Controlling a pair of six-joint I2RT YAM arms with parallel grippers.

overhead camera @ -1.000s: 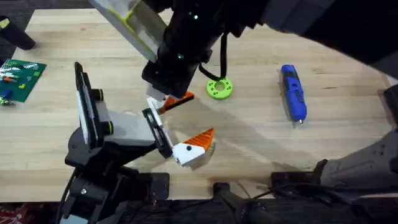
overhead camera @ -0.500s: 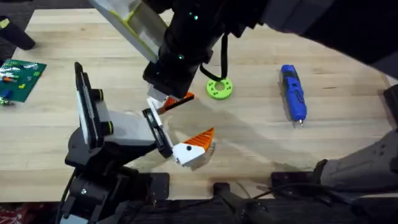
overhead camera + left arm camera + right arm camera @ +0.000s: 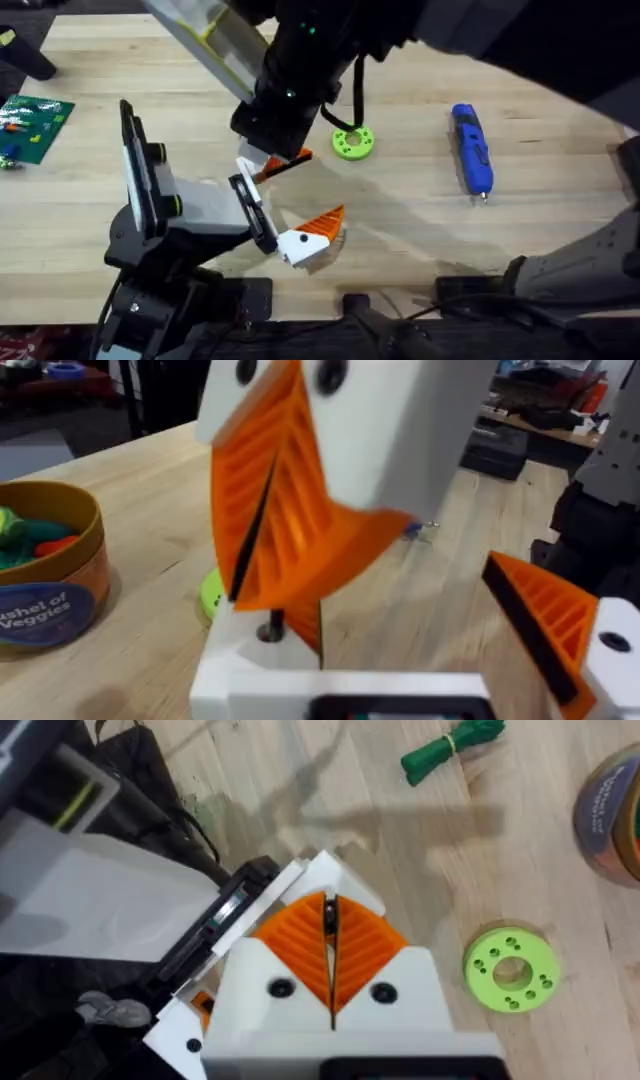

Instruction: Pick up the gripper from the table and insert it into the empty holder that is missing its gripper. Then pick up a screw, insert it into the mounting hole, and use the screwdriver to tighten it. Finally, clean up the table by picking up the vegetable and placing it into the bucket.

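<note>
The holder (image 3: 150, 205) stands at the table's front left. Its end carries my left gripper (image 3: 300, 195), whose white fingers with orange pads (image 3: 545, 615) stand wide apart and open. My right gripper (image 3: 268, 165) reaches across from the right. It hangs right over the white finger block (image 3: 250, 680), with its orange pads (image 3: 300, 935) shut on a small screw (image 3: 270, 628). The screw's lower end is at a hole in that block. The blue screwdriver (image 3: 471, 148) lies alone on the right of the table. A green vegetable (image 3: 452, 745) lies on the wood near the bucket (image 3: 45, 575).
A lime-green ring (image 3: 352, 143) lies just right of my right gripper. A green circuit board (image 3: 35, 125) sits at the far left edge. The bucket holds several toy vegetables. The large black right arm covers the back middle of the table.
</note>
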